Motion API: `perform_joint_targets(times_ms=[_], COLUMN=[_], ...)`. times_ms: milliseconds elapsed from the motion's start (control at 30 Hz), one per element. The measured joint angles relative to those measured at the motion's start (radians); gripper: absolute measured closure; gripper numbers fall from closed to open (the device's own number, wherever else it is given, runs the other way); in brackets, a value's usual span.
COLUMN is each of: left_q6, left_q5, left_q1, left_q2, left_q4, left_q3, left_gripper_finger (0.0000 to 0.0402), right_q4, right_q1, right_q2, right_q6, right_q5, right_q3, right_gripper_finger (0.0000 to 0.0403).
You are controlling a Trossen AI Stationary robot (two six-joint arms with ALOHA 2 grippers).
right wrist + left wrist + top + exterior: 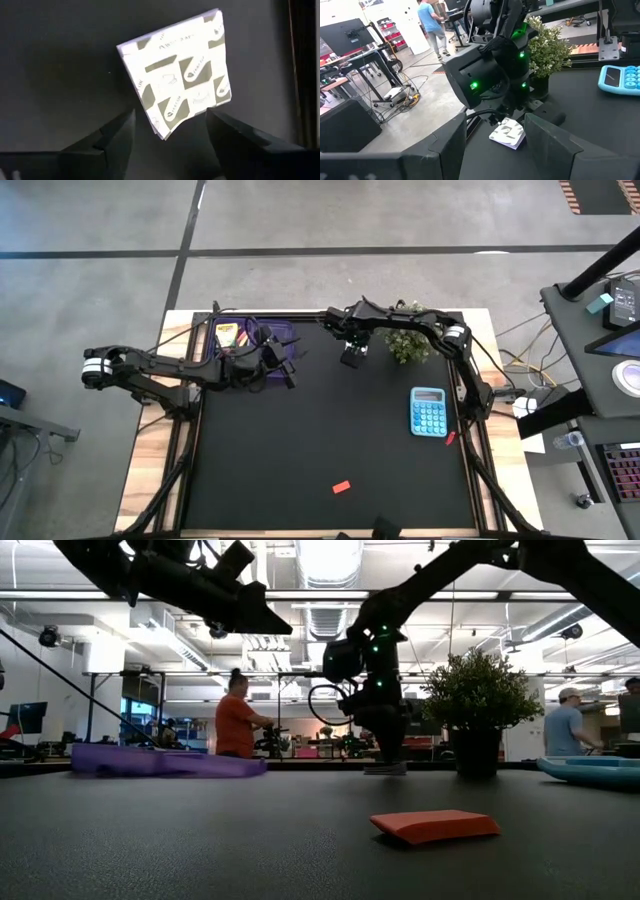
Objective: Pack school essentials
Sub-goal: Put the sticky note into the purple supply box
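Observation:
A white pad with a grey pattern (pixel 175 70) lies flat on the black table near its far edge. My right gripper (pixel 170 135) is open right above it, pointing down, with a finger on either side of one corner. I see no touch. It also shows in the left wrist view. My left gripper (pixel 495 150) is open and empty, raised beside the purple case (pixel 262 335); it faces the right gripper and the pad (pixel 507 133). A yellow-green crayon box (pixel 230 333) lies in the case. A red eraser (pixel 341 487) lies near the front edge.
A potted plant (pixel 408 340) stands just right of my right gripper at the far edge. A teal calculator (pixel 428 412) lies at the right, with a small red thing (pixel 450 438) beside it. People stand in the room beyond the table (pixel 238 720).

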Motion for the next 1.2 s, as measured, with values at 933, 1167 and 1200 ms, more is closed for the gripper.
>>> perform_joint_targets(times_ms=[933, 1167, 1200], left_q6=[0.000, 0.000, 0.000], left_q5=[0.000, 0.000, 0.000], left_q1=[0.000, 0.000, 0.000], left_q2=[0.000, 0.000, 0.000], left_q4=[0.000, 0.000, 0.000], left_q3=[-0.001, -0.001, -0.001], left_gripper_finger=[0.0219, 0.0219, 0.0219], right_q4=[0.153, 0.159, 0.160], right_q1=[-0.001, -0.002, -0.002], right_q2=[0.058, 0.085, 0.088], right_q6=[-0.149, -0.171, -0.173], right_q5=[-0.022, -0.031, -0.034], right_q3=[-0.039, -0.039, -0.040], right_gripper_finger=[0.0120, 0.0190, 0.0208])
